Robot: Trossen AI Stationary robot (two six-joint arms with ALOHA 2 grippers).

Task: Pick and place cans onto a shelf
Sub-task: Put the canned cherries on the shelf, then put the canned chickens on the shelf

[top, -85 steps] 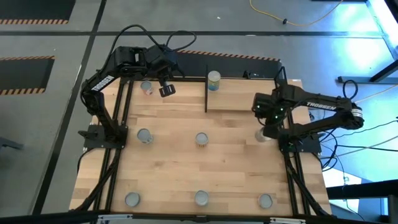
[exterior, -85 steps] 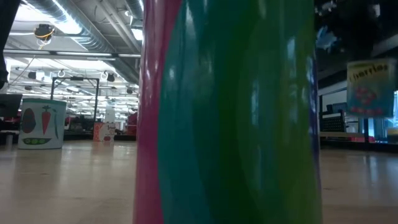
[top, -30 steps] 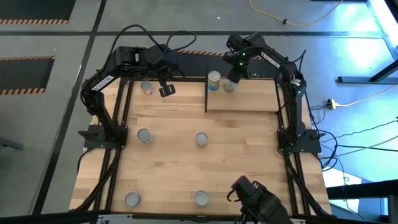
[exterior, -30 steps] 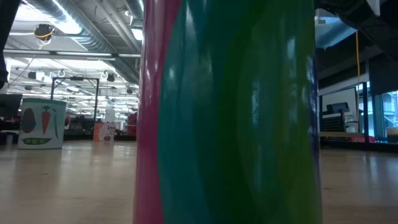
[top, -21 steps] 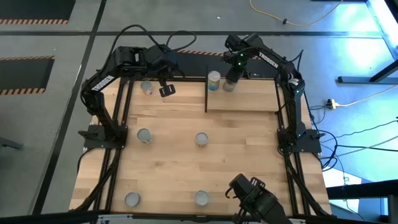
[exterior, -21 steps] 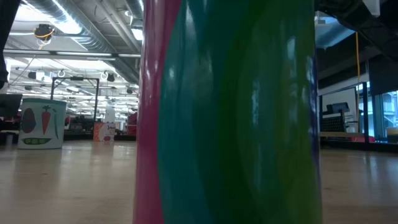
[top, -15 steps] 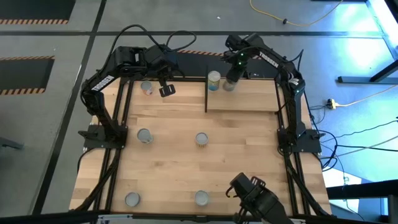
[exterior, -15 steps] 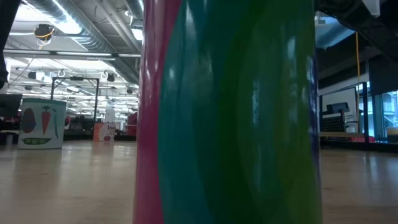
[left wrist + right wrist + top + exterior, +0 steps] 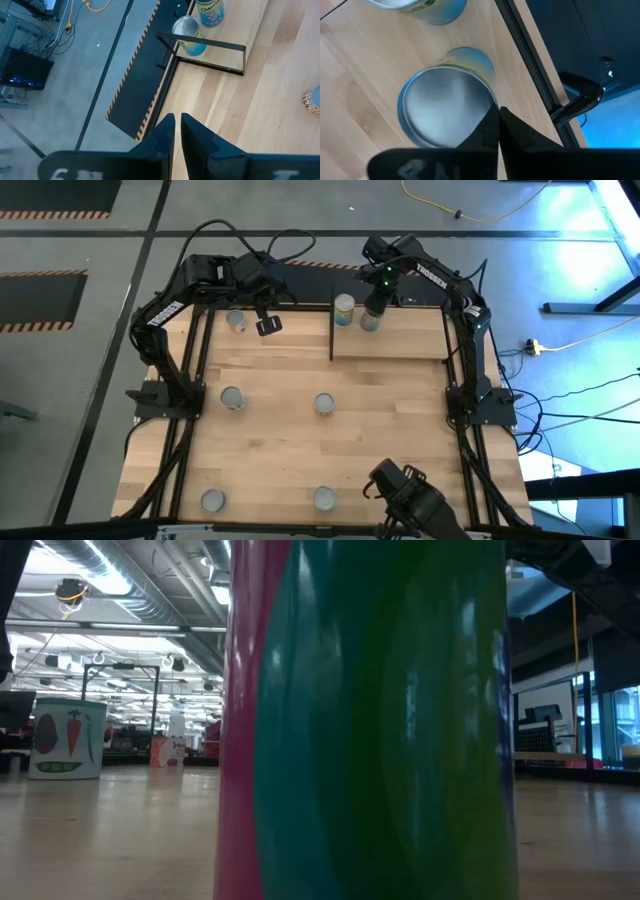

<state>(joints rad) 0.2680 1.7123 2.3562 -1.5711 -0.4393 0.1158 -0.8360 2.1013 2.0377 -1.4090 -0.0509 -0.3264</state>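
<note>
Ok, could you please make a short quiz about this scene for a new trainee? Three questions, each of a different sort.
1. True or false: the shelf holds three cans.
2. Which gripper is above the shelf? A: left gripper. B: right gripper.
3. In the high view, how many cans can be seen on the table, off the shelf?

Key: 1. False: two, the pale yellow can and the can under the right gripper. 2. B. 3. Five.

"Cherries" reads on the label of one can [image 9: 210, 12] standing on the shelf [image 9: 220, 57]. Right arm [image 9: 432, 275] carries white lettering, "TROSSEN".
</note>
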